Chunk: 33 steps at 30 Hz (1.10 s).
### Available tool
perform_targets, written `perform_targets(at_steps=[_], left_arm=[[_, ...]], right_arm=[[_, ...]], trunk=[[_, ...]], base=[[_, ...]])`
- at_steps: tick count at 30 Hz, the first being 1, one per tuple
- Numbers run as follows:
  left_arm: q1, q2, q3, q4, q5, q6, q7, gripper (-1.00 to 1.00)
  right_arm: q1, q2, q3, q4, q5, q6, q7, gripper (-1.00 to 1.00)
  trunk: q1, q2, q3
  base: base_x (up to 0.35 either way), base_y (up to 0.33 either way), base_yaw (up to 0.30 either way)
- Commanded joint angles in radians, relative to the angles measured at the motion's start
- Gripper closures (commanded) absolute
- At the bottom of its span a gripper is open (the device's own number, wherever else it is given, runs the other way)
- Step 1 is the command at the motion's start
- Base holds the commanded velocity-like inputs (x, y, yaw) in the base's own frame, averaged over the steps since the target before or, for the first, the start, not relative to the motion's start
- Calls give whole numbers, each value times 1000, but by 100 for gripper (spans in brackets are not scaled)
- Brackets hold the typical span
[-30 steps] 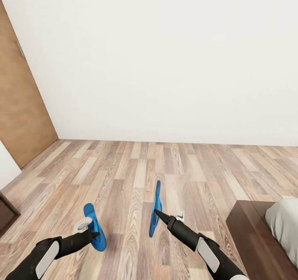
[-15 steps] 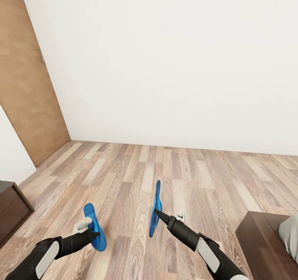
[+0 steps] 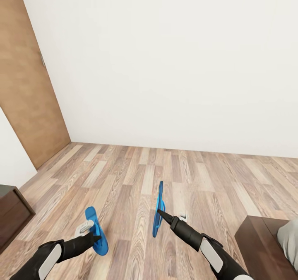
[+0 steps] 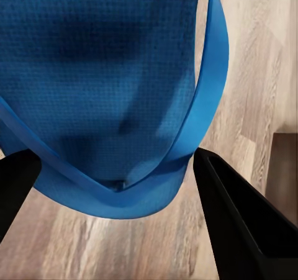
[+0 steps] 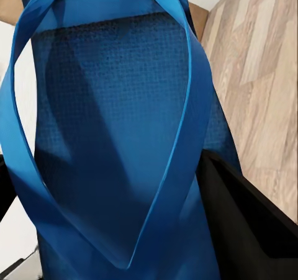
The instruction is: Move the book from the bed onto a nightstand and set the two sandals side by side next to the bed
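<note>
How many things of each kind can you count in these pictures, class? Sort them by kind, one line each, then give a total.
Blue sandals: 2, one in the left tool, one in the right tool
Robot tools: 2
Dark wooden bed frame: 1
Dark cabinet: 1
Wooden door: 1
Total: 7

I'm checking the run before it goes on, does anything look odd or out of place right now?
Nothing is spilled or damaged. Each end effector, left and right, holds a blue sandal in the air above the wood floor: the left sandal tilts, the right sandal stands on edge. The bed corner is at right.
</note>
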Motion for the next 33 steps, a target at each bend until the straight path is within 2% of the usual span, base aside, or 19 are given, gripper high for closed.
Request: perform_targets(at_steps=[1,5,8,9,11,15,18,24,26,28,29,31,33], left_arm=[[0,0,-3,0,7,4,2,100],[0,-12,-18,3,-13,-15,3,100],[0,-24,-66,30,-61,-74,4,100],[0,-26,-81,44,-81,-104,5,100],[0,-27,-91,58,-107,-129,6,100],[0,-28,-98,106,-168,-185,5,100],[0,-29,-99,132,-178,-229,6,100],[0,-28,-97,165,-182,-272,20,100],[0,-28,-98,175,-183,-330,99,100],[0,-30,-99,210,-186,-416,262,100],[0,-34,-100,219,-186,-444,310,100],[0,-49,-99,230,-186,-492,380,100],[0,-59,-99,240,-186,-518,413,100]], right_arm=[[0,-30,5,2,-11,11,-1,100],[0,-122,5,37,-12,7,-2,100],[0,-188,5,135,-11,-1,-2,100],[0,-198,4,181,-11,-6,-2,100],[0,-205,5,223,-11,-27,-3,100],[0,-210,4,289,-10,-127,-2,100],[0,-210,4,309,-10,-143,-3,100],[0,-210,5,318,-10,-149,-3,100],[0,-209,5,323,-10,-149,-4,100],[0,-209,5,326,-10,-150,-5,100],[0,-209,5,327,-10,-150,-5,100],[0,-209,5,327,-10,-150,-5,100],[0,-209,5,328,-10,-150,-5,100]], trunk=[[-4,7,2],[-19,35,15],[-31,56,24],[-35,63,27],[-42,77,34],[-58,105,46],[-69,126,56],[-92,168,74],[-100,182,81],[-108,196,87],[-111,203,90],[-119,217,96],[-127,231,103]], base=[[0,0,0],[0,0,0],[0,0,0],[0,0,0],[0,0,0],[0,0,0],[0,0,0],[0,0,0],[0,0,0],[0,0,0],[0,0,0],[0,0,0],[0,0,0]])
